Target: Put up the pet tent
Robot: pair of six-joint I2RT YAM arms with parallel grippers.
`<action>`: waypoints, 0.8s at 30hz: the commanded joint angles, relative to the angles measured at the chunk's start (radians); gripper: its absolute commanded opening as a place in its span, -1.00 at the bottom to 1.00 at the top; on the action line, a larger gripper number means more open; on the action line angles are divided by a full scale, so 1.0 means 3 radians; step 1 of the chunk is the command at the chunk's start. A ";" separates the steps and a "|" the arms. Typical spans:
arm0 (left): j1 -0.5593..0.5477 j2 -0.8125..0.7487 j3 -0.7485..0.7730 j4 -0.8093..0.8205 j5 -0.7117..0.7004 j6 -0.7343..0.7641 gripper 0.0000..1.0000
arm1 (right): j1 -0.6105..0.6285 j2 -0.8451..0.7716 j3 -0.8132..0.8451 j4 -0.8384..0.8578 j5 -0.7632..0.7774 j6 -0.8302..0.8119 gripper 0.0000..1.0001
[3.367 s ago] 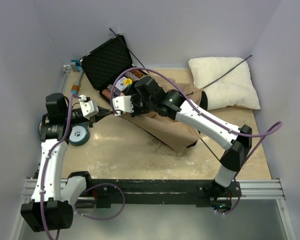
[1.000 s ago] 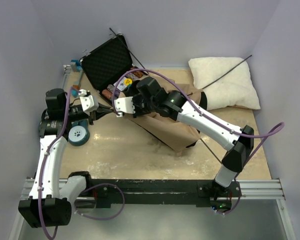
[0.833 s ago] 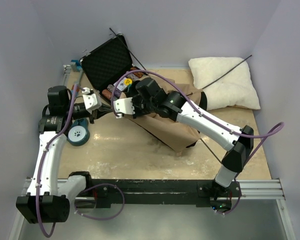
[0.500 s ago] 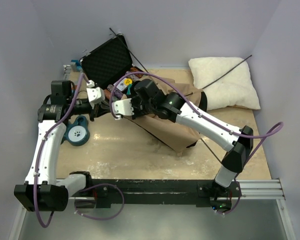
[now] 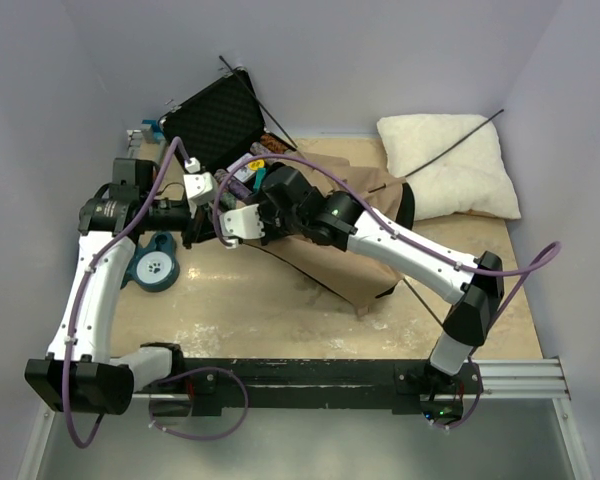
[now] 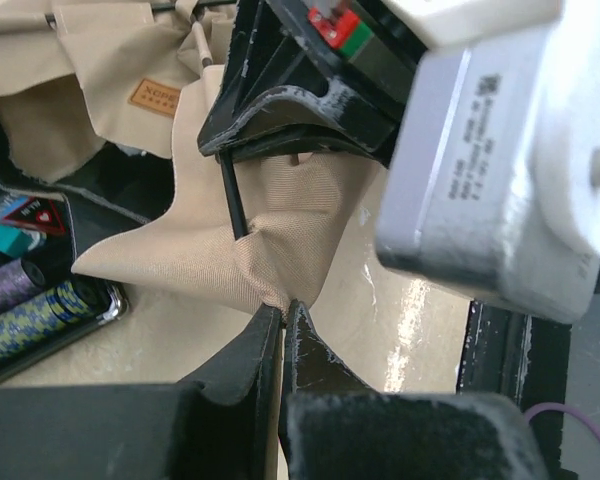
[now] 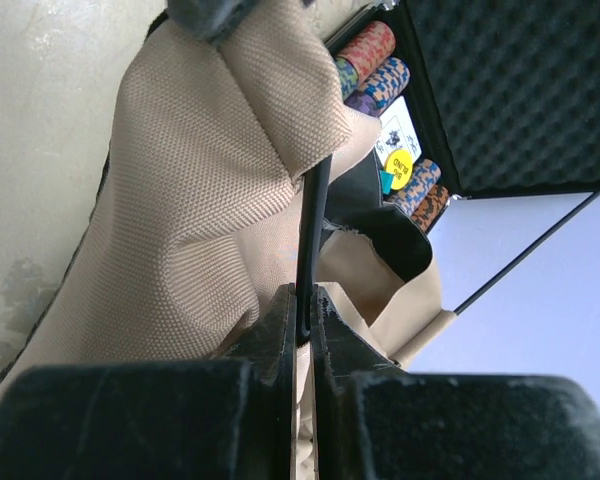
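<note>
The tan pet tent [image 5: 340, 240] lies crumpled mid-table, its black floor panel showing at the right edge. My left gripper [image 6: 282, 308] is shut on a corner of the tent's tan fabric [image 6: 280, 250]; it shows in the top view [image 5: 212, 222]. My right gripper [image 7: 302, 298] is shut on a thin dark pole [image 7: 314, 215] that runs into that same fabric corner; it shows in the top view [image 5: 242, 222] right beside the left gripper. The tent's small label [image 6: 156, 95] is visible. Another pole [image 5: 460, 138] lies across the pillow. The pompom is not visible.
An open black case [image 5: 215, 120] of coloured chips [image 7: 370, 55] stands at the back left, just behind both grippers. A white fluffy pillow [image 5: 450, 165] lies at the back right. A blue paw-print disc [image 5: 155, 268] sits left, under the left arm.
My left gripper has moved slightly right and toward the front, closing on the right gripper, with the tent corner between its fingers. The right gripper stayed in place with the pole.
</note>
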 commanded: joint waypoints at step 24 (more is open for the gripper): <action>-0.0157 -0.0037 -0.0293 0.0994 -0.0024 -0.1076 -0.72 | 0.0141 -0.0087 -0.0001 0.0176 -0.0014 -0.0046 -1.00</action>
